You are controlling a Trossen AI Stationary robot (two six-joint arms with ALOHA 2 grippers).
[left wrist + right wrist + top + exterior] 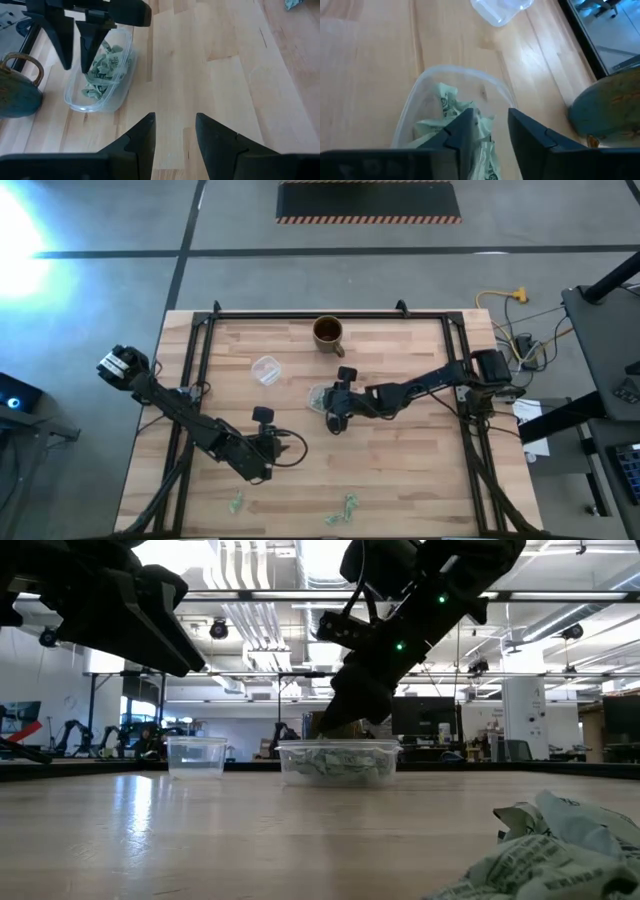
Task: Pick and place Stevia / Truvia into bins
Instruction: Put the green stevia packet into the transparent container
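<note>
The bin, a clear shallow tub point(318, 394), stands on its base mid-table and holds several crumpled green-and-white sachets point(102, 70). My right gripper point(489, 122) hangs open just above the tub's right side, fingers pointing down, with nothing between them; it is also visible in the left wrist view point(77, 47). My left gripper point(175, 132) is open over bare wood toward the table's near left, facing the tub. More sachets lie loose at the near edge point(346, 509) point(237, 500) point(545, 850).
A blue-green mug point(328, 332) stands near the far edge, beyond the tub. A smaller clear square container point(266, 370) sits left of the tub. Black frame rails point(195, 380) run along the table's left, right and far sides. Bare wood lies between the tub and the loose sachets.
</note>
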